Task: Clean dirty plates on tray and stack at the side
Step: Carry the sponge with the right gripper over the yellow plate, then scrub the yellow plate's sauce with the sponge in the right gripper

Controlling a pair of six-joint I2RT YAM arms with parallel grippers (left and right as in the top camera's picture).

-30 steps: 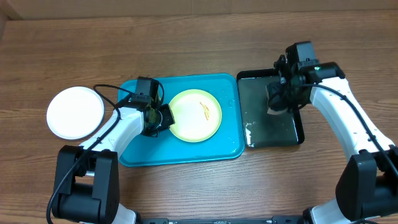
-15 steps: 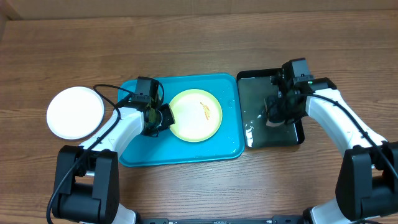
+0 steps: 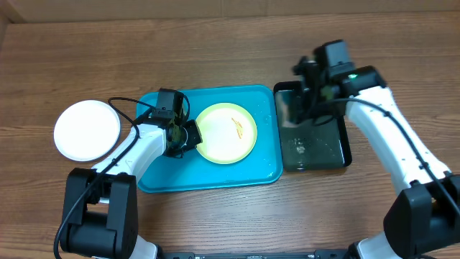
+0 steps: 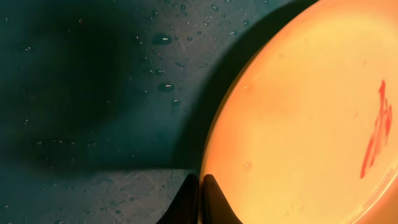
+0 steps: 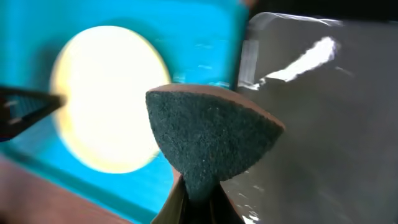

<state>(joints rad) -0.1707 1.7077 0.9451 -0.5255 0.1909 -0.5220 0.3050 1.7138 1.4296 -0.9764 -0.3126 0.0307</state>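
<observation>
Now: the pale yellow round plastic plate (image 3: 226,133) lies flat in the large turquoise rectangular plastic tray (image 3: 215,178), centre-right, with an orange-red smear (image 3: 236,126) on its right half. Left gripper (image 4: 199,186) sits low at the plate's left edge; in the wrist view its fingertips are pressed together, pinching the rim. Water droplets (image 4: 161,38) dot the tray floor beside it. Right gripper (image 5: 193,199) is clamped on a dark green sponge (image 5: 211,140), above the far left part of the glossy black rectangular tray (image 3: 316,155) — blurred overhead, not touching the plate. The black tray is wet and sits just right of the turquoise one. White round plastic plate (image 3: 87,130) rests on the wooden table (image 3: 230,50), left of the turquoise tray — well apart from the yellow plate.
</observation>
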